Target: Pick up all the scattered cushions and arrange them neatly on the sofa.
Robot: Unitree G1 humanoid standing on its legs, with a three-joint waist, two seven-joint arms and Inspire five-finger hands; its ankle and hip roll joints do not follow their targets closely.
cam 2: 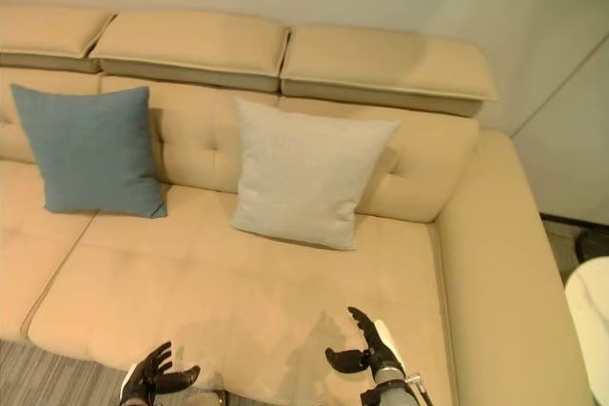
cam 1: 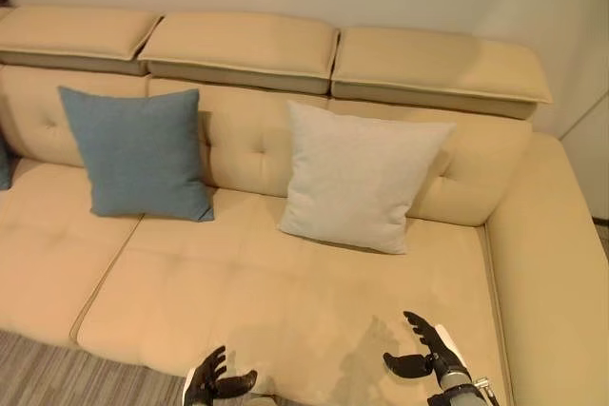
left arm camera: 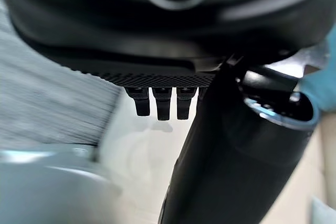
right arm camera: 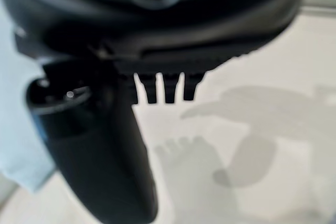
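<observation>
Left eye view: blue cushion (cam 1: 138,153) whole; right eye shows it whole too.

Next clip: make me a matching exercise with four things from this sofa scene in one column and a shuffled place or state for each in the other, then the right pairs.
Things:
1. blue cushion
2. white cushion
3. left hand
4. right hand

Places or states:
A. open and holding nothing, over the sofa seat near its right armrest
B. leaning on the backrest toward the sofa's right end
C. open and holding nothing, at the seat's front edge by the grey rug
D. leaning on the backrest toward the sofa's left end

Pairs: 1-D, 2-B, 3-C, 4-A
</observation>
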